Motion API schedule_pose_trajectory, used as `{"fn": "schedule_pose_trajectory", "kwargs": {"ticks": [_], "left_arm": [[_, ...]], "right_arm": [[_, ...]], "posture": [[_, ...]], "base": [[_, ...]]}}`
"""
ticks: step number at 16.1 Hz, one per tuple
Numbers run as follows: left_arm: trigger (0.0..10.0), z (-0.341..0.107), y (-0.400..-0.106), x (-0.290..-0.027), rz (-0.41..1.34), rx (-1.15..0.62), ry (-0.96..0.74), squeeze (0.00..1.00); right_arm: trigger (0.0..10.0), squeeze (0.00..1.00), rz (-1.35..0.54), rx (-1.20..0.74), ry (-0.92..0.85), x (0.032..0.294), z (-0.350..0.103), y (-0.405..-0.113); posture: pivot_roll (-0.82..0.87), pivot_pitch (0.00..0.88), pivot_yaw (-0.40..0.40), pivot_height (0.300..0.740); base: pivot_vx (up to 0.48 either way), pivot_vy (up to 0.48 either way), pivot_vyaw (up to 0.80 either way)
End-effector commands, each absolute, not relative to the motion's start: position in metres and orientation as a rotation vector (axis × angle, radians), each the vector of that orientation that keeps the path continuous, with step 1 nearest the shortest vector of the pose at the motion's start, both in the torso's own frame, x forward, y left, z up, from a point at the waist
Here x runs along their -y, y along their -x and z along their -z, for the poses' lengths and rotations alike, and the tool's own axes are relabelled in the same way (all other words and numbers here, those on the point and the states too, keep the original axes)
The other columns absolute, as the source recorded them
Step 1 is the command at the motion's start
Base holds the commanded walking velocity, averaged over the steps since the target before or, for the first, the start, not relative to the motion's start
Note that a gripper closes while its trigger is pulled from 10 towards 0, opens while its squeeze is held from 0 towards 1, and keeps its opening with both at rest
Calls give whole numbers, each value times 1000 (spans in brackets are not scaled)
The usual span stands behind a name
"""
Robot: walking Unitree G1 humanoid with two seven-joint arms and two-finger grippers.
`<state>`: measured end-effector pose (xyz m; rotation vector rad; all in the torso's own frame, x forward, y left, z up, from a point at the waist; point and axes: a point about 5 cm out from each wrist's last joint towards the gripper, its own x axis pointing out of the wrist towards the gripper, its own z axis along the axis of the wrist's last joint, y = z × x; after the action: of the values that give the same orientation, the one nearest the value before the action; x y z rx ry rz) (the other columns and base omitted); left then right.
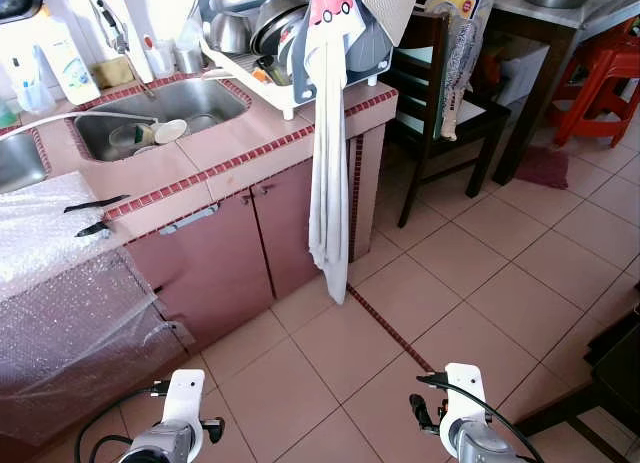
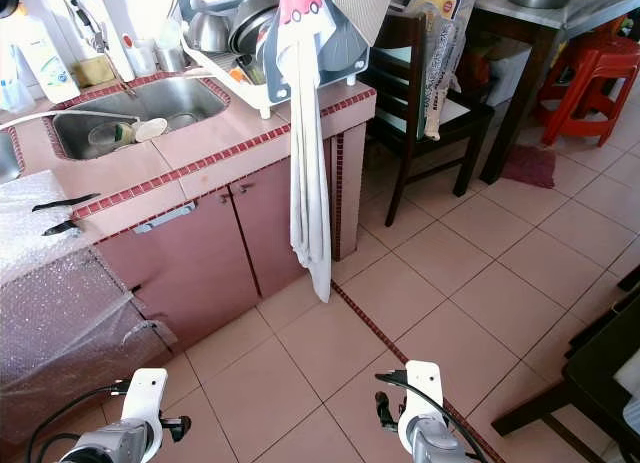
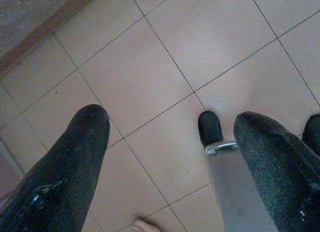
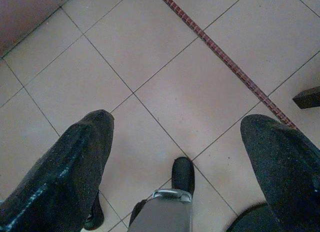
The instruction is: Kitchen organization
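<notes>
Head-camera views are looking down on a kitchen floor [image 1: 520, 283] of pale pink tiles, crossed by one dark red strip that runs out from the counter's corner. A pink-tiled counter [image 1: 215, 148] with a red mosaic edge is seen at the left, and two steel sinks are sunk into it, with a cup and some dishes lying inside one. Two cabinet doors [image 1: 250, 248] are shut beneath it. One dish rack [image 1: 290, 43], loaded with pans and plates, is set at the counter's end, and one long white towel [image 1: 328, 183] is draped from it, hanging down almost to the floor. Bubble wrap [image 1: 55, 283] is spread over the counter's near left part and down its front. One dark wooden chair [image 1: 440, 103] is tucked by a table on the right, and red plastic stools [image 1: 600, 73] are stacked behind it; their number cannot be told. Both silver arms are held low over the tiles, well clear of the counter. From the wrist views, the left gripper [image 3: 170, 137] is seen with its two black fingers spread wide and nothing between them, only floor below; the right gripper [image 4: 177, 137] is likewise parted wide and carrying nothing.
</notes>
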<state>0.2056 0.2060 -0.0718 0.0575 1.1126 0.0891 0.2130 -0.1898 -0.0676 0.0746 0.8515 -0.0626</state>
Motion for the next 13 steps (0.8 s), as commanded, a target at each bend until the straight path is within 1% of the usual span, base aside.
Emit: {"fn": "schedule_pose_trajectory", "kwargs": {"ticks": [1,2,3,5,7,11,13], "left_arm": [[10000,31,-269,-192,-84,-803,-78,0],[10000,32,-269,-191,-80,-808,-66,0],[10000,45,-253,-184,-31,-879,-48,0],[10000,42,-257,-187,-17,-865,-74,0],[10000,43,-255,-186,9,-872,-114,0],[10000,44,-253,-189,12,-874,-103,0],[10000,45,-249,-196,13,-879,-94,0]], "right_arm": [[10000,0,40,-813,-139,158,40,-263],[10000,0,39,-813,-140,158,40,-262],[10000,0,-11,-817,-135,156,48,-250],[10000,0,-13,-820,-164,152,48,-251],[10000,0,8,-818,-160,155,48,-251],[10000,0,64,-819,-166,168,49,-248],[10000,0,72,-806,-158,176,50,-245]], "posture": [[-42,0,-31,740],[-41,0,-33,740],[-46,0,-42,740],[-35,0,-22,740],[-39,0,-7,740],[-45,0,-1,740],[-51,0,2,740]], "base": [[0,0,0],[0,0,0],[0,0,0],[0,0,0],[0,0,0],[0,0,0],[0,0,0]]}}
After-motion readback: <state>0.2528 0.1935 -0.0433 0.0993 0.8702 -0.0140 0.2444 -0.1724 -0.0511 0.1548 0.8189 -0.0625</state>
